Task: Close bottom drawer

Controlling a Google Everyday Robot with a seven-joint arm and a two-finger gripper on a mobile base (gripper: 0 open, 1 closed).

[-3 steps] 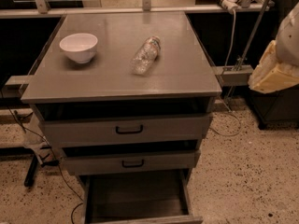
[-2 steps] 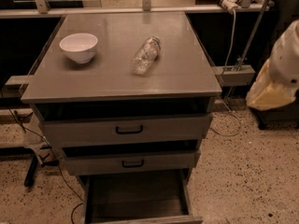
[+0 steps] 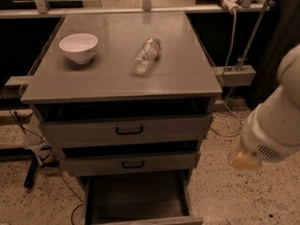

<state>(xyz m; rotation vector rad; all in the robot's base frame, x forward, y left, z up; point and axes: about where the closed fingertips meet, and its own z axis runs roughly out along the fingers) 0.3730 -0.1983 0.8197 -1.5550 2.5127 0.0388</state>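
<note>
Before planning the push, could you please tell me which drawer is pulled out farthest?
The bottom drawer, its deep box exposed; the middle drawer and top drawer stand only slightly out. The gripper hangs to the right.

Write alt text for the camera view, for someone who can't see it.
A grey three-drawer cabinet stands with its bottom drawer pulled out. On top sit a white bowl and a plastic bottle lying on its side. The robot's white arm is at the right, apart from the cabinet; its gripper is in view.
</note>
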